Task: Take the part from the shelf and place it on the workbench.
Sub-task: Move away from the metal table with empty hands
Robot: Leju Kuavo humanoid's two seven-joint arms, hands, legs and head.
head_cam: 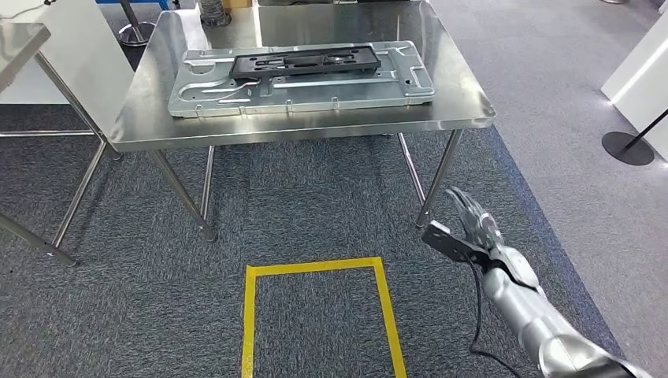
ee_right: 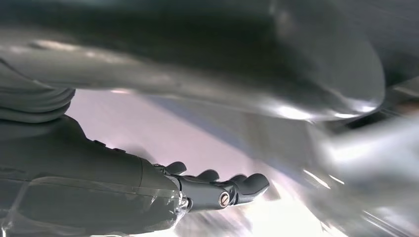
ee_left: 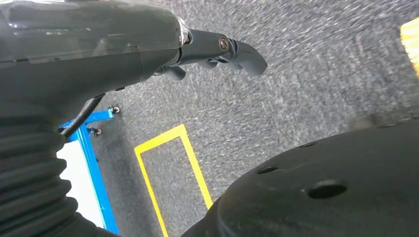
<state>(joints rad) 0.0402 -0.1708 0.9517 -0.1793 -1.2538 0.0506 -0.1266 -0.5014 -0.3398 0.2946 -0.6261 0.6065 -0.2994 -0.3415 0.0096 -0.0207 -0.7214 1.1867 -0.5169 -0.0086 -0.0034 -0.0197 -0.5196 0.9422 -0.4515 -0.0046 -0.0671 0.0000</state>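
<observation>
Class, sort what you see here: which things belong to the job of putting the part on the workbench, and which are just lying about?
Job: black part, lying on the metal plate on the workbench; right hand; left hand.

Lying about: yellow floor marking; second table; black stand base.

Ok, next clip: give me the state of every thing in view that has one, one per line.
Black part: lying flat on the metal plate.
Metal plate: flat on the workbench.
Workbench: standing on the carpet, carrying the plate and part.
Right robot hand: raised beside the workbench, holds nothing, fingers apart.
Left robot hand: over the carpet, holds nothing, fingers open.
</observation>
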